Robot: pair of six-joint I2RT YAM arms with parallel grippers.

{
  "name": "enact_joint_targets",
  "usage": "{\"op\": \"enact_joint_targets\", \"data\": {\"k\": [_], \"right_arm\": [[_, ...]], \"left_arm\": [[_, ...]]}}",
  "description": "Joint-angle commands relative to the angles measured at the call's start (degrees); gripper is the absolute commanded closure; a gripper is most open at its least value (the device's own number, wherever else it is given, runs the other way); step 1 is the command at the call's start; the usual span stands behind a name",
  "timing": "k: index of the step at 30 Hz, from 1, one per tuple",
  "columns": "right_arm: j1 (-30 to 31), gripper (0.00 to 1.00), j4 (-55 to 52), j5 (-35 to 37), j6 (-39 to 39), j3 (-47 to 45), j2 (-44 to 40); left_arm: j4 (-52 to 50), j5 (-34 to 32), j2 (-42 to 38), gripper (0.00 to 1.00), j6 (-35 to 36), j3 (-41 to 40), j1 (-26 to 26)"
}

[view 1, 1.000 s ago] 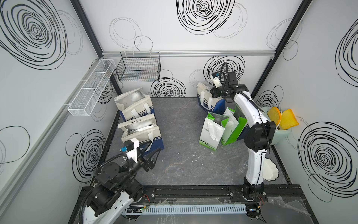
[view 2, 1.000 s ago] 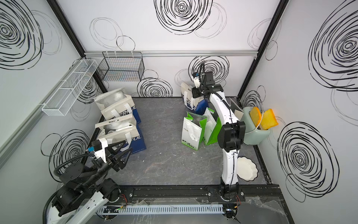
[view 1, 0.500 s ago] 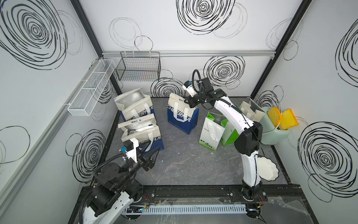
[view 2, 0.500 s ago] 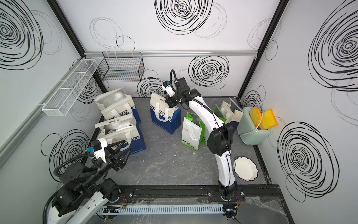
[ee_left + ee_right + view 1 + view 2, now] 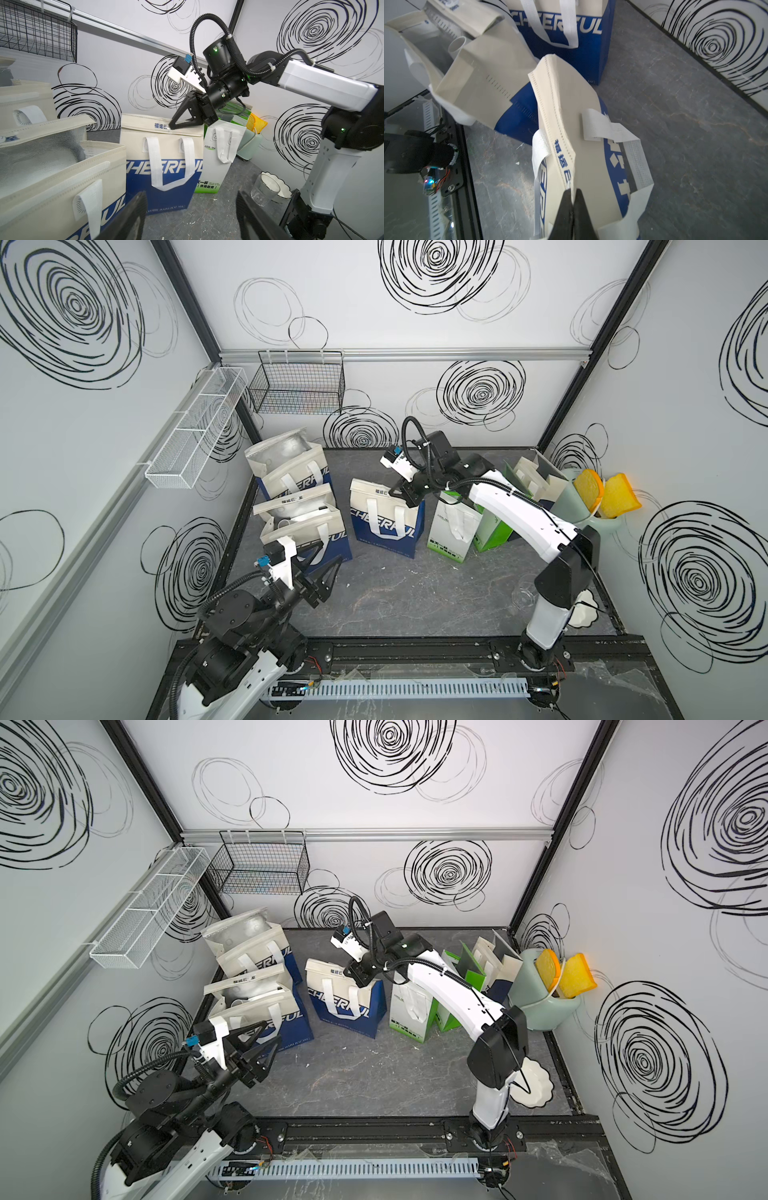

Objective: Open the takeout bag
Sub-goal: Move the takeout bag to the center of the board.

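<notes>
The right claw (image 5: 173,126) is pinching tight on the closed top flap of the cream-and-blue fabric takeout bag (image 5: 384,522), which is being moved mid-frame over the grey desk (image 5: 415,601). The left claw (image 5: 322,562) is hanging spread wide at lower left, holding nothing. The next move is likely letting go of the bag.

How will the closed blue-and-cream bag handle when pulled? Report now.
Probably floppy: the cloth top of the bag bends where the right claw pinches it. Likely light, and apt to tip, since it is tall with a narrow base.
</notes>
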Motion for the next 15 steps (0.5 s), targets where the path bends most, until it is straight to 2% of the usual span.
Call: {"op": "enact_joint_targets", "data": {"k": [1, 5, 8, 11, 15], "right_arm": [[0.9, 1.0, 4.5, -5.2, 1.0, -5.0, -9.2], [2.7, 1.0, 6.0, -8.4, 1.7, -12.8, -15.6], [3.6, 1.0, 6.5, -10.7, 1.4, -17.6, -19.7], [4.6, 1.0, 7.5, -12.9, -0.1, -22.3, -22.9], [5.9, 1.0, 4.1, -13.8, -3.2, -24.3, -24.3]], "left_arm": [[1.5, 0.8, 0.1, 0.27, 0.5, -0.5, 0.4], [2.0, 2.2, 0.4, 0.25, 0.5, -0.5, 0.6], [5.4, 5.6, 1.3, 0.17, -1.3, 0.0, 0.1], [11.6, 8.3, 2.3, 0.19, -7.1, -3.4, 0.1], [15.9, 9.0, 4.0, 0.22, -10.3, -7.0, 0.1]]}}
